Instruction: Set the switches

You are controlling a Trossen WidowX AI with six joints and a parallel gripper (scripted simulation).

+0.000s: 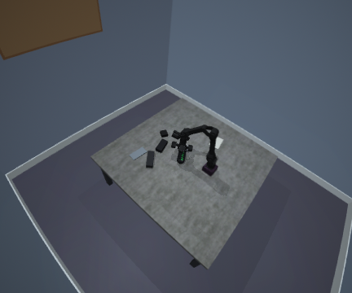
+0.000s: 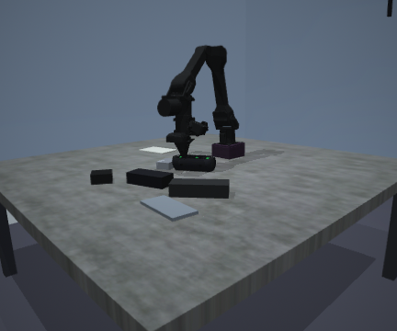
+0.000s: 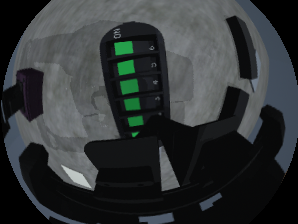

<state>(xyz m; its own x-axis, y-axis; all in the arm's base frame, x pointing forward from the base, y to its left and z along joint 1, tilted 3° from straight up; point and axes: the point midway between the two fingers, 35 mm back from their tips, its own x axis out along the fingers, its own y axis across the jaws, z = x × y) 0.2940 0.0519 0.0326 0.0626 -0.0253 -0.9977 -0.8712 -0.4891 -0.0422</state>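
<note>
The dark controller unit [image 1: 181, 160] [image 2: 194, 164] [image 3: 145, 31] sits flat on the bench, switches up, label side hidden. In the wrist view the green ends line the left, ON side, with numbers 6 to 3 readable on the right. Switch 2 is partly hidden and switch 1 mostly hidden behind my fingers. I cannot tell for certain which end of each rocker is down. My gripper [image 2: 183, 154] [image 3: 154, 118] is shut and empty. It points down, its tips at or just above the low-numbered end of the unit; contact is unclear.
Nearer the exterior camera than the unit are a long dark block [image 1: 150, 159] [image 2: 199, 188], a shorter one [image 1: 161, 146] [image 2: 149, 178], a small one [image 1: 164, 133] [image 2: 101, 176] and a blue-grey plate [image 1: 138, 153] [image 2: 170, 208]. A pale block [image 2: 164, 164] is beside the unit. A white sheet [image 1: 219, 142] [image 2: 157, 150] lies farther back.
</note>
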